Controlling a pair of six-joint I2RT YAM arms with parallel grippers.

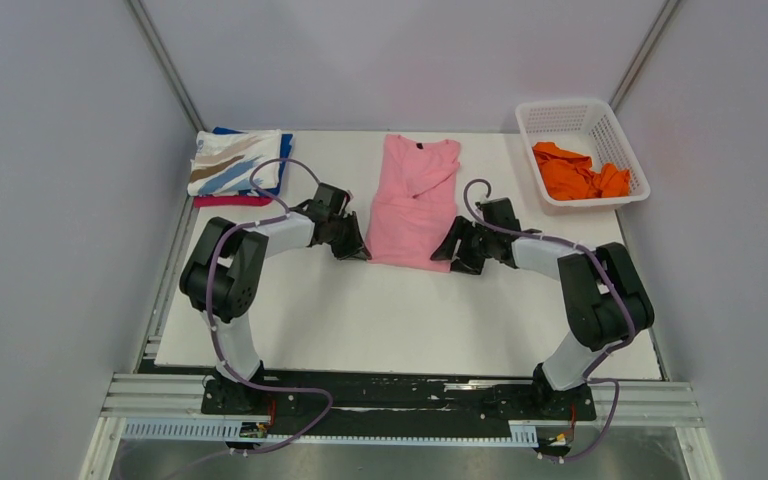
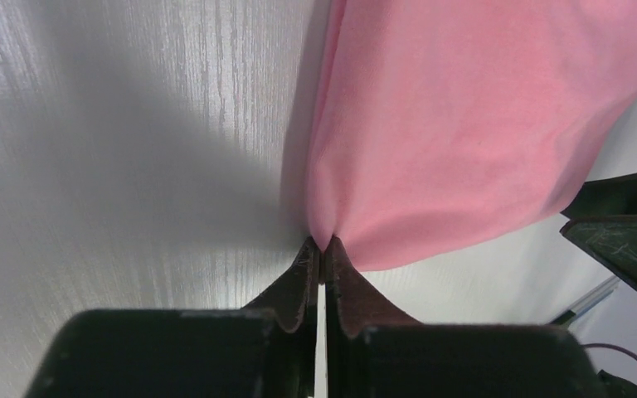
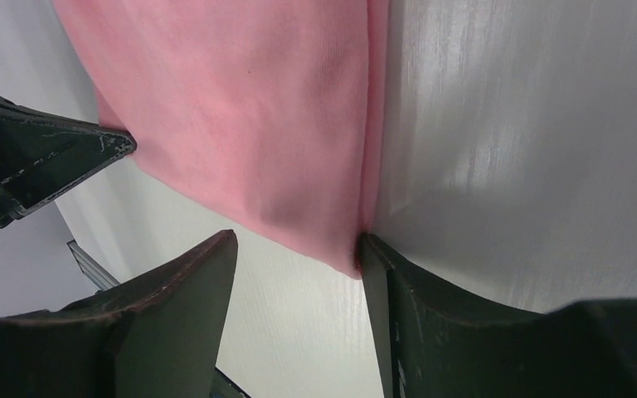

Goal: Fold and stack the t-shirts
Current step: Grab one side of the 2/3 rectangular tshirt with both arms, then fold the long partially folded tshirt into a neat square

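Lengthwise, the pink t-shirt (image 1: 412, 200) lies folded (collar at far end).

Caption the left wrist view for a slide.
The left tool pinches shut on a near corner of the pink t-shirt lying on the white table.

The pink t-shirt (image 1: 412, 205) is soft matt knit cloth, faintly creased; the white worktop (image 1: 360, 310) beneath carries a fine wood-grain texture with a dull sheen. The left end effector (image 2: 322, 245) has matt black fingers (image 2: 294, 286), scuffed along the edges. The basket (image 1: 563, 118) is white lattice plastic.
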